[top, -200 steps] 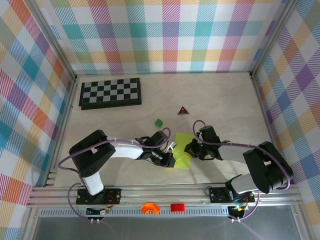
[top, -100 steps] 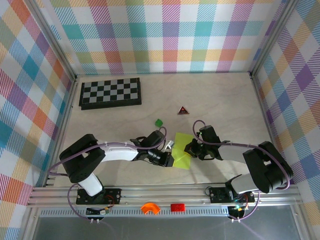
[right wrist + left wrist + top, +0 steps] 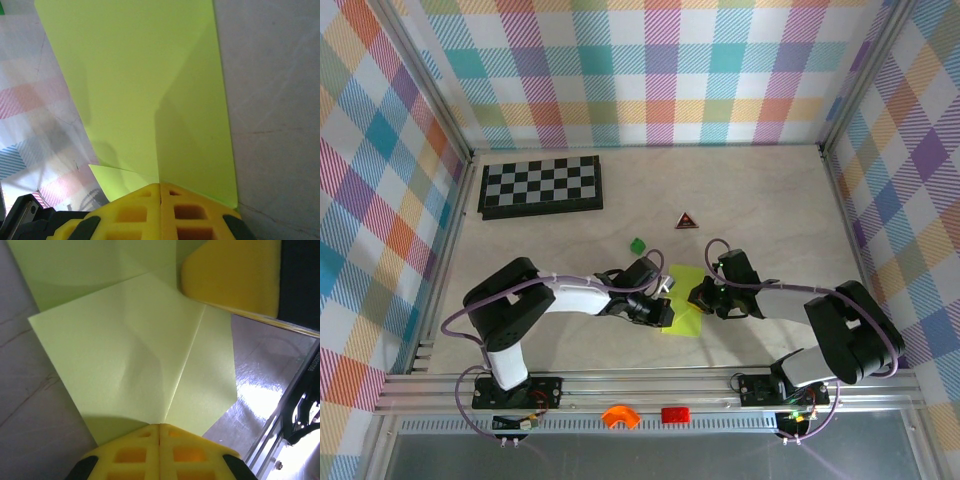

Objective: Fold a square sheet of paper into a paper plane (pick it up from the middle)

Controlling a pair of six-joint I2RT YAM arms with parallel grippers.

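1. We see our left gripper [image 3: 160,434] pinched together on the paper plane [image 3: 135,355], which fans out ahead of it.
2. Our right gripper [image 3: 160,191] clamps its opposite edge; both pinched edges are hidden.

Paper plane [image 3: 684,285]: lime yellow-green sheet, partly folded, creased. It spans between left hand [image 3: 663,312] and right hand [image 3: 700,296], pinched by both.

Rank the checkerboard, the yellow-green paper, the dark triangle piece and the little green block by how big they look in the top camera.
Largest to smallest in the top external view:
1. checkerboard, by far the largest
2. paper plane, though partly covered
3. dark triangle
4. green block, a little smaller than the triangle
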